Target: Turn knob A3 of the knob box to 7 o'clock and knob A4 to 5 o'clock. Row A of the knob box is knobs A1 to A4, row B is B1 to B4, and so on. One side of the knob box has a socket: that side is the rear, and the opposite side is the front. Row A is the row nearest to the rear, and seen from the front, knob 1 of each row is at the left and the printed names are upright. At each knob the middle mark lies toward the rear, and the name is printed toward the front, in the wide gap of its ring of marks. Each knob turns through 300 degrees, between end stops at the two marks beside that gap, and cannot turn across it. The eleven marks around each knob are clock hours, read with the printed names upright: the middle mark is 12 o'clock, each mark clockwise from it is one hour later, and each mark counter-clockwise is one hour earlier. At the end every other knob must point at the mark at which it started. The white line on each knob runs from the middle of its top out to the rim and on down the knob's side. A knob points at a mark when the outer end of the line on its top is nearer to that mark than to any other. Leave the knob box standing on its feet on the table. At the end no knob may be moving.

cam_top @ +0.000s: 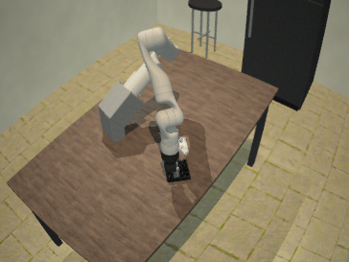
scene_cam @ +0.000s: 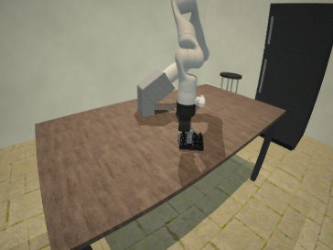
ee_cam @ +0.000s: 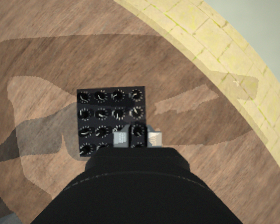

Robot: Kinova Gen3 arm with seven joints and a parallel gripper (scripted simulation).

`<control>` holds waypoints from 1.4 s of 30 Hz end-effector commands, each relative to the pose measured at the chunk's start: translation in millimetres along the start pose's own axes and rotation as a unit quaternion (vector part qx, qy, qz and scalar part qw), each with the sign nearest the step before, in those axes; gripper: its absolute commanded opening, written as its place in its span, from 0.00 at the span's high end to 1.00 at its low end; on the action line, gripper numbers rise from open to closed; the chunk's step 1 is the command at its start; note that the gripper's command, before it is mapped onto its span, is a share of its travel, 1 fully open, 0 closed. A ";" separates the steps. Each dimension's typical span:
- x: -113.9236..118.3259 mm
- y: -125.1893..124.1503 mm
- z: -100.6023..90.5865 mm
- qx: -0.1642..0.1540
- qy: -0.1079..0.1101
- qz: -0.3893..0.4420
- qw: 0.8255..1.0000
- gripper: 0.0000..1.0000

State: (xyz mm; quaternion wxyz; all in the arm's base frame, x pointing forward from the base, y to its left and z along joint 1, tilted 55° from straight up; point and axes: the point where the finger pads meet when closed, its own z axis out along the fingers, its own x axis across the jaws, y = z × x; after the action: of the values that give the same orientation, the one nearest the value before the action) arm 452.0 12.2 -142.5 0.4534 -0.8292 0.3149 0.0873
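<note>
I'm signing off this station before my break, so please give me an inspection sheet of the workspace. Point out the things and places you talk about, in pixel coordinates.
Surface: brown wood-grain table [cam_top: 86, 174] [scene_cam: 91, 166], shadows across it.
Job's things: black knob box [cam_top: 186, 177] [scene_cam: 197, 147] [ee_cam: 111, 105] on the table; white marks ring its visible knobs, the nearest partly hidden.
Clutter: nothing seen.
Gripper: fingers parted, low over the knob box; gripper [ee_cam: 137, 132] contact unclear.
Cables: nothing seen.
Surroundings: round-topped stool [cam_top: 205, 4] [scene_cam: 230, 75], black refrigerator [cam_top: 286, 35] [scene_cam: 295, 70], tiled floor [cam_top: 268, 212] [scene_cam: 220, 211] [ee_cam: 215, 40].
</note>
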 end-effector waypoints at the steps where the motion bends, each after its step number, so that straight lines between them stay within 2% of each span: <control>1: 0.2 -0.1 1.5 0.000 0.000 0.000 1.000 0.54; 11: 0.2 -0.1 7.3 0.000 0.000 0.000 1.000 0.54; 42: 0.2 -0.1 7.6 0.000 0.000 0.000 1.000 0.54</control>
State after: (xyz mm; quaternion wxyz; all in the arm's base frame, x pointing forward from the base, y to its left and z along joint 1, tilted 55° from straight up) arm 452.8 19.5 -147.1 0.4538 -0.8292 0.3144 0.0880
